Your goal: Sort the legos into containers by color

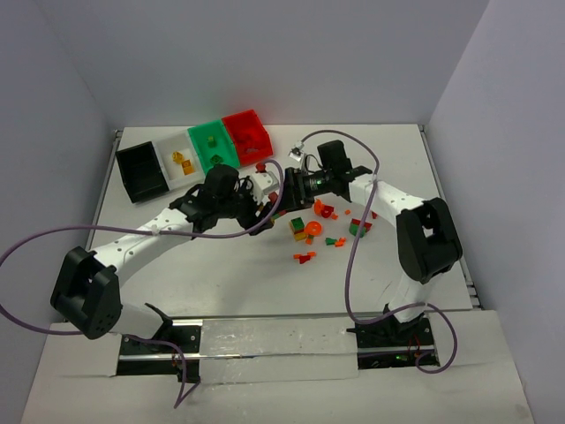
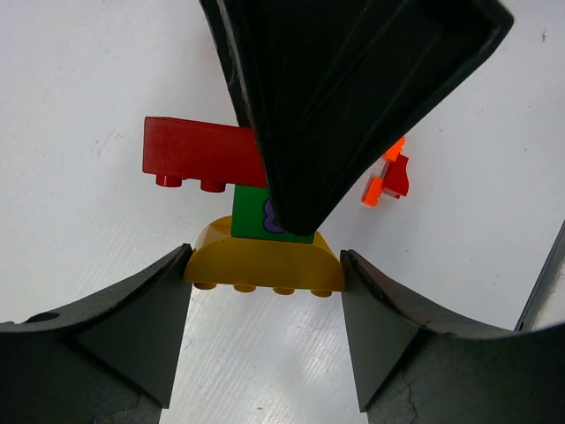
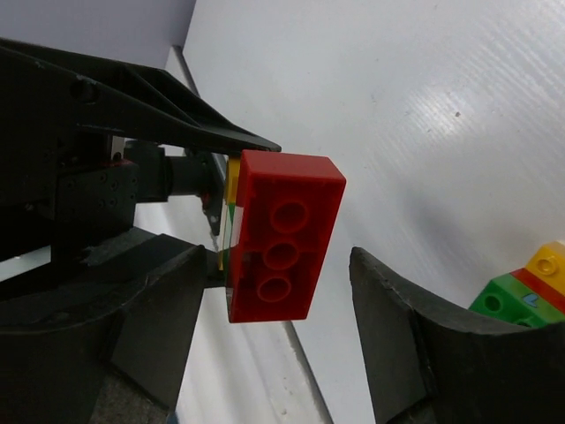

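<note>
Top external: few bits in white bin (image 1: 157,152) and green bin (image 1: 196,134), loose legos (image 1: 305,228) left on bench (image 1: 221,283); left hand (image 2: 265,256) pinches yellow arched brick (image 2: 265,272), right hand (image 3: 275,256) spread round the red brick (image 3: 287,221) stuck to it.

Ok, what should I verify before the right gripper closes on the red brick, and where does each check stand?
1. Left gripper clamped on the yellow brick: ok.
2. Red brick lies between the jaws of the right gripper: ok.
3. Red brick gripped on both sides: not ok, a gap shows on one side.
4. Green brick free of the right gripper: cannot tell.
5. Red bin has nothing over it: ok.
</note>
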`<state>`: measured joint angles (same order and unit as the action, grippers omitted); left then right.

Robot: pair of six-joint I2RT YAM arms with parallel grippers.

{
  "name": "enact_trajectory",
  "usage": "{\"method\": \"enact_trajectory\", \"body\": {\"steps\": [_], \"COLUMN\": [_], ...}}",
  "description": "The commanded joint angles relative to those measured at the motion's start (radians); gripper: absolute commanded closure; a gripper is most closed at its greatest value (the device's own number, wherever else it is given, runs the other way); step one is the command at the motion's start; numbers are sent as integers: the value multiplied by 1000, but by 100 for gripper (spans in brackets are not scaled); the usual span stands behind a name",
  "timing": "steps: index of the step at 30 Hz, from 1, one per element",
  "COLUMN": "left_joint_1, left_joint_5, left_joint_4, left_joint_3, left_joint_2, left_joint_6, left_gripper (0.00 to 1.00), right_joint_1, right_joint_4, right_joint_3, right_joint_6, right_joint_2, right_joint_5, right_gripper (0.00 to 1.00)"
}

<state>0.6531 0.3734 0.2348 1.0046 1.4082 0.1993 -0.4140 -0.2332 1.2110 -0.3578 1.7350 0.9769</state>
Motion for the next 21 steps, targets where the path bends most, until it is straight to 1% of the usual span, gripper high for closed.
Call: {"method": "enact_trajectory", "body": {"steps": [1, 2, 4, 8, 10, 14, 15, 21], "left_joint_1": [9, 10, 10, 11, 11, 9, 8, -12], "left_joint_5": [-5, -9, -19, -33, -48, -82, -99, -122], "left_joint_4": [-43, -44, -46, -51, -52, -52, -51, -40], "left_joint_3": [15, 15, 14, 4, -10, -50, -69, -144], "left_joint_2": [-25, -25, -23, -22, -23, -34, -40, -78], "left_joint_6": [-1, -1, 0, 7, 15, 47, 59, 85], "left_gripper": [64, 64, 65, 67, 70, 76, 77, 78], "right_joint_1": [-13, -14, -13, -12, -12, 4, 12, 61], "right_joint_4": [50, 53, 59, 82, 85, 91, 91, 92], "right_joint_3": [33, 34, 35, 33, 34, 27, 24, 19], "right_joint_6": [-26, -29, -38, -58, -60, -70, -72, -76], "right_joint_2": [19, 25, 31, 36, 37, 33, 30, 10], "right_joint_5": [55, 63, 74, 111, 121, 131, 129, 123], "right_gripper": [37, 43, 50, 70, 83, 97, 100, 100]}}
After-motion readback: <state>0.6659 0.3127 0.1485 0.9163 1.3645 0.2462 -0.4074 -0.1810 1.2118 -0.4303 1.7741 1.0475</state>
